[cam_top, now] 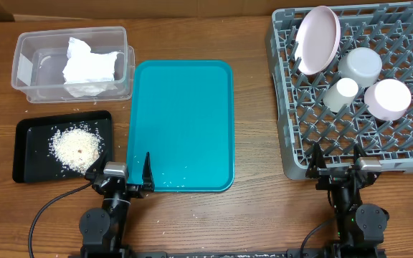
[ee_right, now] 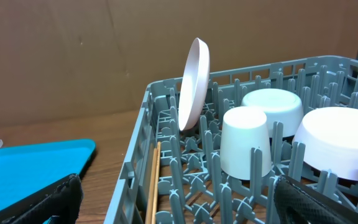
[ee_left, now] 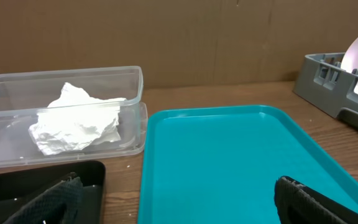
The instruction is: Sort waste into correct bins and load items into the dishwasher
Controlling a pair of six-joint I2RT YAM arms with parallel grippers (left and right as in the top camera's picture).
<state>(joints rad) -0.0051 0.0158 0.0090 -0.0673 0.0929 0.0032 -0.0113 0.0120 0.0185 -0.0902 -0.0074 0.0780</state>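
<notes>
Presently my left tool [cam_top: 120, 168] and right tool [cam_top: 335, 159] gape empty; the teal tray [cam_top: 183, 122], likely stiff, slick, suits a 6 o'clock rim pinch.

Roomiest spot is the teal tray [cam_top: 183, 122] mid-frame, bare apart from a few stray grains near its bottom edge. A wide strip of bare table [cam_top: 253, 107] runs between it and the dish rack [cam_top: 350, 154] on the right, easy to pass through. The rack's upper half is crowded: pink plate [cam_top: 317, 39] standing on edge, a cup [cam_top: 341, 93], a grey bowl [cam_top: 361, 66] and a pinkish bowl [cam_top: 388, 98]. Its lower rows are open cells. The left side's tight, with the clear container [cam_top: 38, 68] and the black tray [cam_top: 31, 154] of rice [cam_top: 74, 147] just beside the teal tray.
</notes>
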